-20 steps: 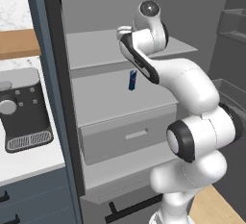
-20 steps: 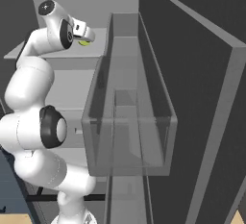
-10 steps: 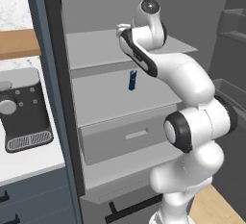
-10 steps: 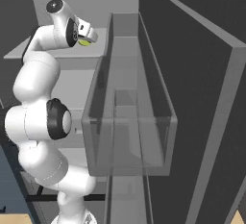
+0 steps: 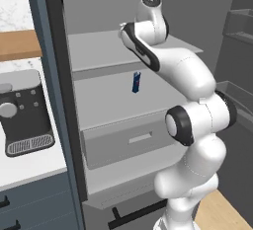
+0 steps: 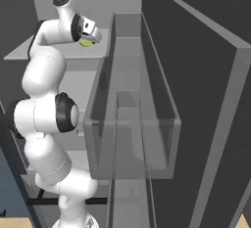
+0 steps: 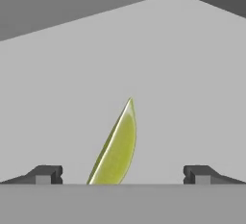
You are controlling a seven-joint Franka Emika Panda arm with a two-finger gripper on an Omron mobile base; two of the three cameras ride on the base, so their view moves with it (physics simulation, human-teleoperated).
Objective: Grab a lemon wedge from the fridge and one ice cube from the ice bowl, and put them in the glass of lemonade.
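The fridge [image 5: 69,120] stands open with its grey shelves bare to me. On its upper shelf lies the lemon wedge [image 7: 117,146], a thin yellow-green sliver, seen from the right base as a small yellow spot [image 6: 87,43] just under the hand. My gripper [image 7: 122,175] hangs right over the wedge, open wide, with one dark fingertip [image 7: 45,174] on each side and clear gaps to the fruit. From the left base the arm's wrist [image 5: 148,26] covers the wedge.
A small blue can [image 5: 136,82] stands on the middle shelf below the hand. A closed grey drawer [image 5: 128,140] sits under it. The clear door bin [image 6: 130,119] juts out on the right. A coffee machine [image 5: 22,113] sits on the counter at left.
The hand has moved further into the upper shelf and down toward the lemon wedge. The jaws stayed wide apart.
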